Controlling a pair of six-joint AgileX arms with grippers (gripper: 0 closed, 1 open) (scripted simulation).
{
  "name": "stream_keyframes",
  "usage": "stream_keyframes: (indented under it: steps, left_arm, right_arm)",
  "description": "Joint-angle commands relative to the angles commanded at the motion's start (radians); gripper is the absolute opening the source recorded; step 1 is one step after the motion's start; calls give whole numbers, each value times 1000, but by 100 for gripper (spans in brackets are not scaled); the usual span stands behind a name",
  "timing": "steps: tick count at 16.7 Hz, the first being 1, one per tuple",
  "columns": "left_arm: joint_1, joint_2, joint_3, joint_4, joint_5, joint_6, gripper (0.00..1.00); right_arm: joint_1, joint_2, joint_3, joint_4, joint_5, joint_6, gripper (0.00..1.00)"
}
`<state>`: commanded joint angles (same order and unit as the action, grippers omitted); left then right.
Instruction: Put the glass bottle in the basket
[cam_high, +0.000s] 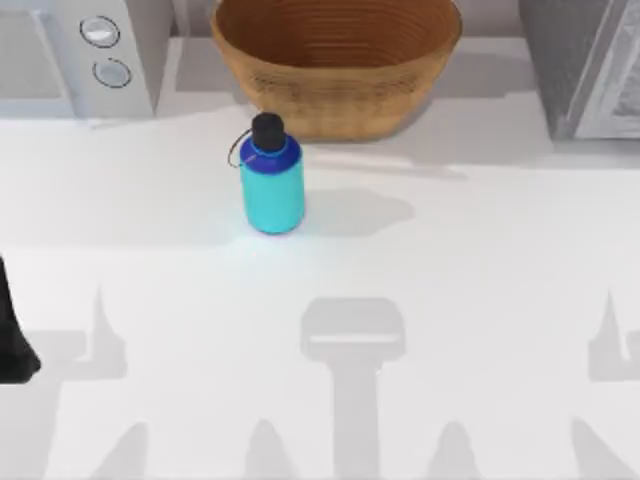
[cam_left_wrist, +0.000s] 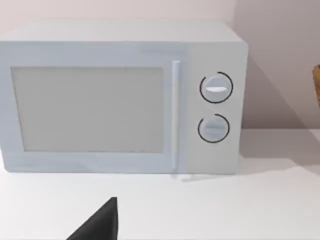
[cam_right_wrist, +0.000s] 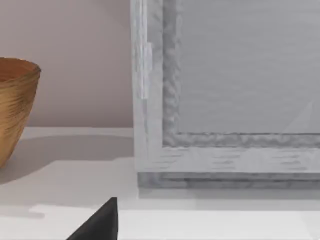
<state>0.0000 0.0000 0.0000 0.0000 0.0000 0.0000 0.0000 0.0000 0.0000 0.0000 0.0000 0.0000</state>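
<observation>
Cyan glass bottle (cam_high: 272, 186) upright, cap up, just beside basket (cam_high: 336, 60), end effectors' state unclear

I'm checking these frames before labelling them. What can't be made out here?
- Basket: far rim cut off by the top view's upper edge.
- Microwave: mostly cut off by the top view's edge.
- Grey box: cropped in the right wrist view, identity unclear.
- Left arm: a dark sliver at the top view's left edge.

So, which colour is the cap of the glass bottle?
Black, on the glass bottle; top view shows it best.
</observation>
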Motion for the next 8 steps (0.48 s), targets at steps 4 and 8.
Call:
stream_keyframes:
  steps: [4,8]
  left_arm:
    - [-4,27,7,19,9,0,100]
    - [-22,201,52,141,58,1,100]
  right_arm:
    - [0,0,0,0,0,0,100]
    - [0,0,0,0,0,0,100]
